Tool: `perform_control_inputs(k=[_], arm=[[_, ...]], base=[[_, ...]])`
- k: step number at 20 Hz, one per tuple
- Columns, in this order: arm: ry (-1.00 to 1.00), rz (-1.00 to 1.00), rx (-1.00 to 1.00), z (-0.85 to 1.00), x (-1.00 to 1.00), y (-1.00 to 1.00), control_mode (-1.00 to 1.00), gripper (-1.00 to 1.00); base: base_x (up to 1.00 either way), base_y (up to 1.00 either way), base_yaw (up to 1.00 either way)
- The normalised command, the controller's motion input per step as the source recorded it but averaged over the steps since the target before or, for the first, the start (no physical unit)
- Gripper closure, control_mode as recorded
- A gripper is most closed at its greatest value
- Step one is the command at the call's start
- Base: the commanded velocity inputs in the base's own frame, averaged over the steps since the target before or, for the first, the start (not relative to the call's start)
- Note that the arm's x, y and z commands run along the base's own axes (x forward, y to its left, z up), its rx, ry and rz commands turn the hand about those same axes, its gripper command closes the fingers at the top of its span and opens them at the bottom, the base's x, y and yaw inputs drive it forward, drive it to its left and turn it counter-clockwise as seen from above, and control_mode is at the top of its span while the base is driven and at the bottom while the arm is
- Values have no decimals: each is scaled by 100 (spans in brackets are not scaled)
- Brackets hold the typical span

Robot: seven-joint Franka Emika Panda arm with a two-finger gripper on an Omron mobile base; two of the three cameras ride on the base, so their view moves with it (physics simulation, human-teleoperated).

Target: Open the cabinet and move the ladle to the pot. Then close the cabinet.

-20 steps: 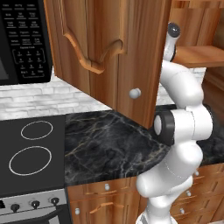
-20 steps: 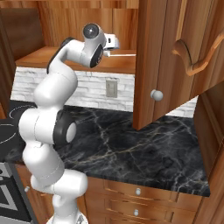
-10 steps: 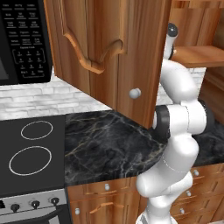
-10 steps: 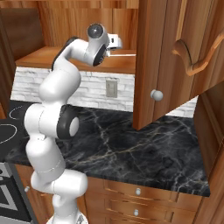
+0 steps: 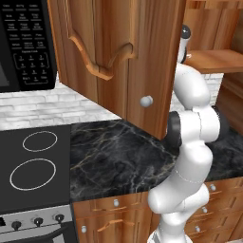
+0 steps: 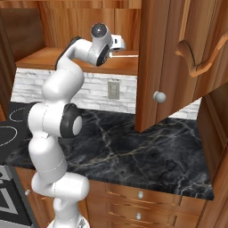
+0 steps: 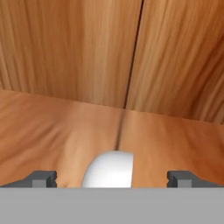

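I read no legible lettering; the microwave (image 5: pixel 23 42) keypad print is too small. The cabinet (image 6: pixel 178 58) door stands open at 2 o'clock, long axis vertical. My gripper (image 7: pixel 111 177) is spread wide inside, over the shelf (image 7: pixel 52 127), with a white rounded object (image 7: pixel 109 170) between its tips.
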Motion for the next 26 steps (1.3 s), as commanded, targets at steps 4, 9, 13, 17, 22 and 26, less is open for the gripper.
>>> perform_control_inputs(k=[4, 9, 13, 17, 22, 26], arm=[[0, 0, 0, -6, 10, 0, -100, -100], [1, 0, 0, -4, 1, 0, -100, -100], [0, 0, 0, -15, 0, 0, -100, 100], [0, 0, 0, -16, 0, 0, -100, 100], [0, 0, 0, -2, 0, 0, -100, 100], [-2, 0, 0, 0, -22, -2, -100, 100]], base=[[0, 0, 0], [0, 0, 0], [0, 0, 0], [0, 0, 0], [0, 0, 0], [0, 0, 0]])
